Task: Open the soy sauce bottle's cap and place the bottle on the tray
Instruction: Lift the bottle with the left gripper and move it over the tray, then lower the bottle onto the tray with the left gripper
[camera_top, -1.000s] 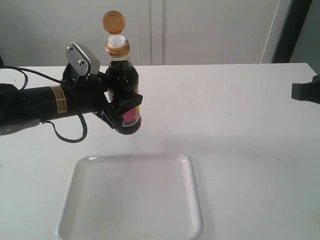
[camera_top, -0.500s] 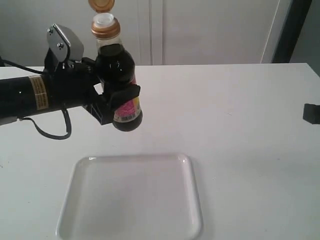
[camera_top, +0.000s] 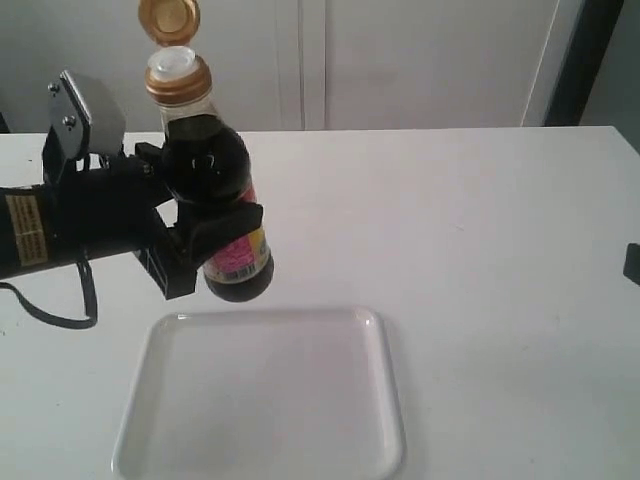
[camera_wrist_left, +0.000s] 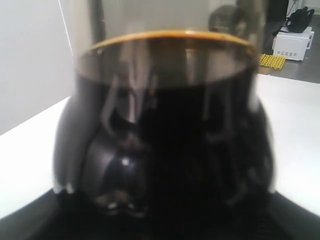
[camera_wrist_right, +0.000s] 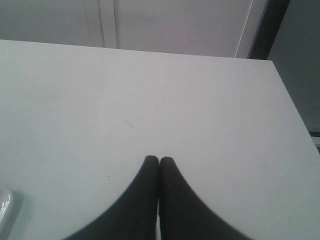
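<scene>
The soy sauce bottle (camera_top: 215, 205) is hanging in the air above the table (camera_top: 480, 230), just beyond the far edge of the tray (camera_top: 260, 400), and it is sitting inside the left gripper (camera_top: 200, 245), whose black fingers are clamping across the lower body and label from the left side of the exterior view. The bottle's long axis is running nearly upright, leaning a little so that the neck is pointing up and toward the left while the base is swinging toward the right. The cap (camera_top: 168, 18) is standing flipped open above the white spout, hinged to its collar. In the left wrist view the dark glass body (camera_wrist_left: 165, 135) is filling almost the whole picture. The right gripper (camera_wrist_right: 159, 161) is showing its two fingertips pressed together with nothing between them, over bare table.
</scene>
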